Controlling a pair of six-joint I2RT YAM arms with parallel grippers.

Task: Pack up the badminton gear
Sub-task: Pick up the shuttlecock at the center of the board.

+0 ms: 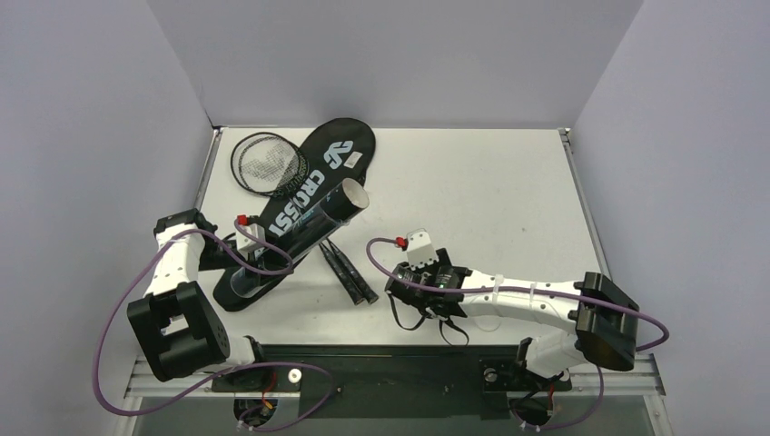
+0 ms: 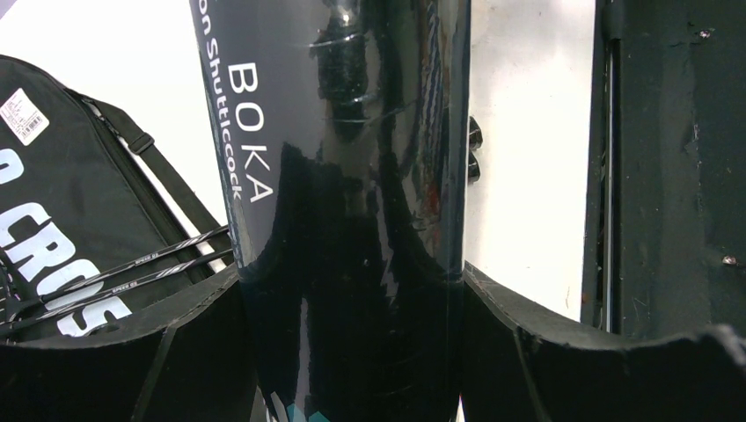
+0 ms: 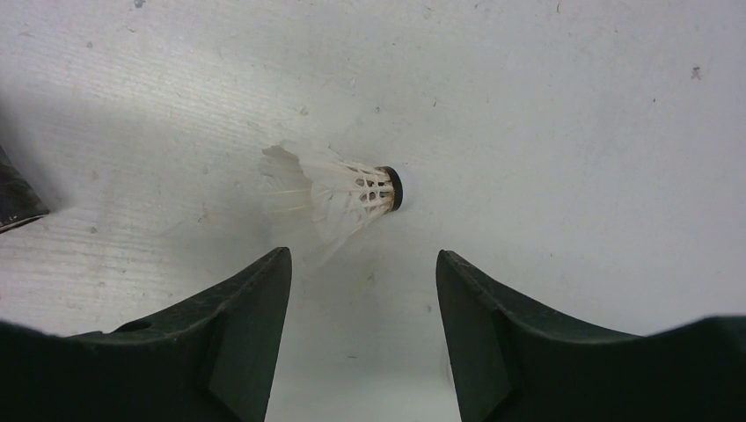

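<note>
My left gripper (image 1: 253, 261) is shut on the long black tube (image 1: 304, 236) near its lower end. The tube lies slanted over the black racket bag (image 1: 338, 154), its open end (image 1: 354, 194) pointing to the far right. In the left wrist view the tube (image 2: 343, 132) fills the space between my fingers (image 2: 132, 360). Two black rackets lie with heads (image 1: 268, 163) at the far left and handles (image 1: 352, 278) near the middle. My right gripper (image 3: 362, 257) is open over one white shuttlecock (image 3: 339, 188) lying on the table just past the fingertips. Other shuttlecocks are out of view.
The white table (image 1: 490, 191) is walled in by grey panels at the back and sides. A black rail (image 1: 390, 363) runs along the near edge. The racket shafts (image 2: 132, 268) cross the bag (image 2: 53, 220) to the tube's left. A dark handle end (image 3: 13, 200) lies left of my right gripper.
</note>
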